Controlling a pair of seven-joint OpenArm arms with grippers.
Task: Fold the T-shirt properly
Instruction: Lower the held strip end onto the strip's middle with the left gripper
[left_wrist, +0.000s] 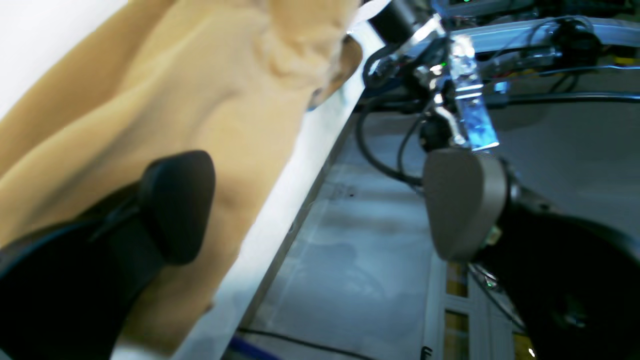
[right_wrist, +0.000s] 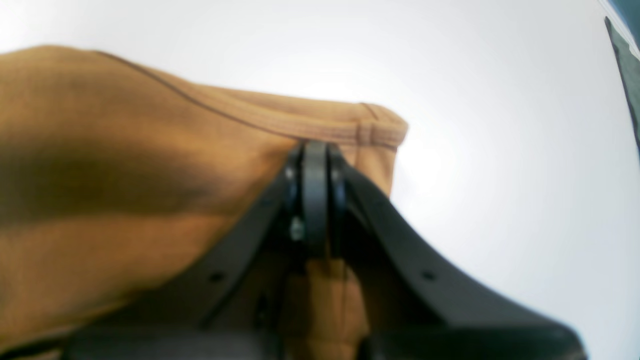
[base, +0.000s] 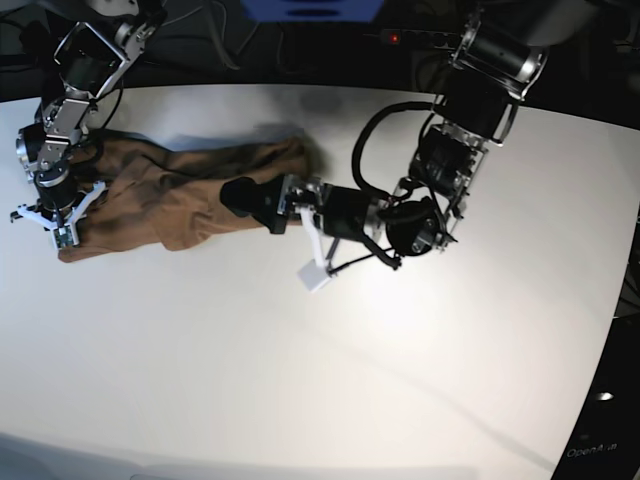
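The T-shirt (base: 175, 195) lies stretched out on the white table (base: 330, 380), toward ten o'clock in the base view. The right gripper (base: 62, 232) sits at the cloth's nine o'clock end, and in the right wrist view its jaws are clenched on the stitched hem (right_wrist: 320, 122) of the tan fabric. The left gripper (base: 262, 208) reaches to the shirt's three o'clock end with its jaws spread wide, one finger (left_wrist: 175, 205) over the cloth, grasping nothing.

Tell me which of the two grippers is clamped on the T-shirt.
The right gripper, at the base view's left: its jaws are shut on the T-shirt hem. The left gripper is wide open, one finger over the cloth.
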